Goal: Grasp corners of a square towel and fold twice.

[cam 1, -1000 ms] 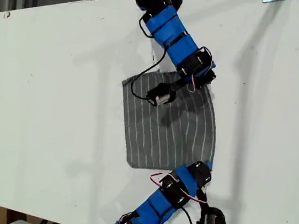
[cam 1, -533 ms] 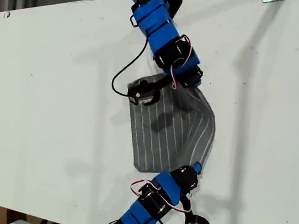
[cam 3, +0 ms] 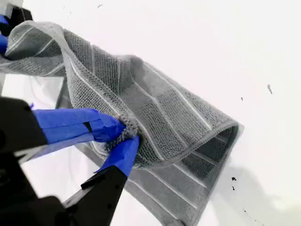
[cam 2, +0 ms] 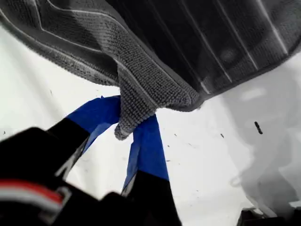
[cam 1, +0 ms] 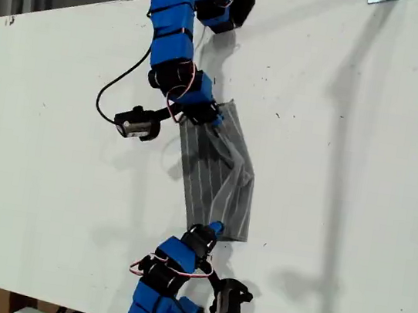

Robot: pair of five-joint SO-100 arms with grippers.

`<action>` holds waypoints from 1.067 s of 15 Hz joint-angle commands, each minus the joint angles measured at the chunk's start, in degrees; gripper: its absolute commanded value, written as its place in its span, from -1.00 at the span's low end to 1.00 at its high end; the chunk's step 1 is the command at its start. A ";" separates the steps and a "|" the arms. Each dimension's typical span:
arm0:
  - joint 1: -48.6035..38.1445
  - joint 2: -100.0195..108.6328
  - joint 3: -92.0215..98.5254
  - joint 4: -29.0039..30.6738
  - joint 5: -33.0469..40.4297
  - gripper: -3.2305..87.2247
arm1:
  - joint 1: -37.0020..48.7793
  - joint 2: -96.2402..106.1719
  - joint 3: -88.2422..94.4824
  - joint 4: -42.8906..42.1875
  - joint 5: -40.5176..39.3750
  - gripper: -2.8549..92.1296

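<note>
The towel is lying near the middle of the white table, doubled over on itself into a narrow grey strip with its white stripes running lengthwise. In the exterior view it is stretching between an arm reaching in from the top edge and another arm reaching in from the bottom edge. Each is meeting one end of the strip, though the wrist views are not showing me which arm is which. My first gripper is pinching one of the corners. Its two blue fingers are pressed against either side of the bunched tip, and the rest of the cloth is spreading away above the bare tabletop, casting a soft shadow there. My second gripper is likewise clamping a corner between its blue fingers, the jaws being nearly together with only the fabric between them. In the second wrist view the upper layer is curling over in a rounded fold and being held up above the lower layer, which is lying flat on the table, and the far end of the cloth is rising off the surface.
</note>
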 commanded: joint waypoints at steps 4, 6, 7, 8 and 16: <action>-13.45 18.90 23.12 -9.67 1.67 -0.94 | 13.18 4.13 2.99 -3.43 -8.79 -0.94; -17.58 21.09 26.72 -10.20 1.93 -0.94 | 17.23 4.57 3.34 -4.31 -11.69 -0.94; -19.51 21.45 28.21 -10.37 2.02 -0.94 | 19.07 4.22 4.13 -5.89 -13.18 -0.94; -21.36 21.45 29.88 -10.99 2.20 -0.94 | 20.83 2.99 5.27 -7.91 -14.50 -0.94; -26.54 22.94 34.98 -12.39 2.99 -0.94 | 23.64 -12.22 5.27 -15.64 -15.73 -0.94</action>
